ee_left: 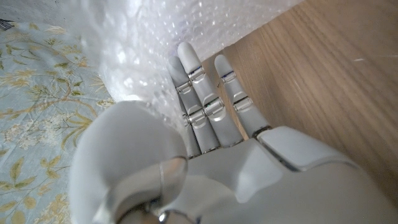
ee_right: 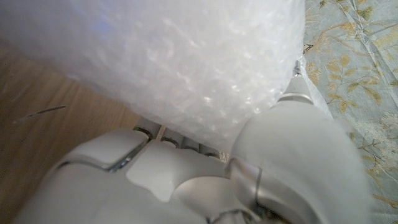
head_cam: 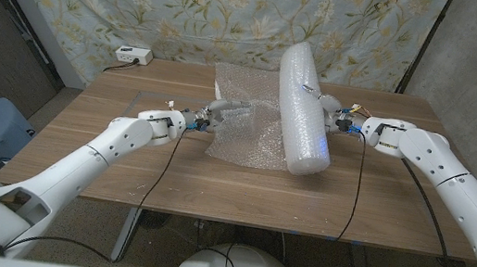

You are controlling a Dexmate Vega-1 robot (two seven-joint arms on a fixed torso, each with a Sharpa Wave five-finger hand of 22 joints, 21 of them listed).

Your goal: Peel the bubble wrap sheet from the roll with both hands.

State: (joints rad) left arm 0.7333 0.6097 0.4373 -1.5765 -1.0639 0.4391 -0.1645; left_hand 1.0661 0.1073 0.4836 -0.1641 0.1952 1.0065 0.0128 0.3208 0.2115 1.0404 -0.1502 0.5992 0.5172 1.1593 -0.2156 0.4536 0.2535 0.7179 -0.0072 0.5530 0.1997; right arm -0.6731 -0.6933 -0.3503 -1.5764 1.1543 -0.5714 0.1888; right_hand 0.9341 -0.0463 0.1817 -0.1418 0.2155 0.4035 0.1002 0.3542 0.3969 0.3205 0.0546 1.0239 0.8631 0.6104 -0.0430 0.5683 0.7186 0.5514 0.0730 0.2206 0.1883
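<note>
The white bubble wrap roll (head_cam: 304, 105) lies slanted on the table's right half, its far end raised. An unrolled sheet (head_cam: 241, 126) spreads from it to the left across the wood. My left hand (head_cam: 215, 112) is at the sheet's left edge; in the left wrist view its fingers (ee_left: 204, 106) reach straight under the sheet (ee_left: 140, 50) and the thumb lies over it, pinching it. My right hand (head_cam: 332, 110) grips the roll from its right side; in the right wrist view the roll (ee_right: 186, 62) presses against the palm and thumb (ee_right: 298, 143).
A white power strip (head_cam: 133, 54) sits at the table's back left corner. A floral curtain (head_cam: 238, 2) hangs close behind the table (head_cam: 212, 186). Bare wood lies in front of the sheet and roll.
</note>
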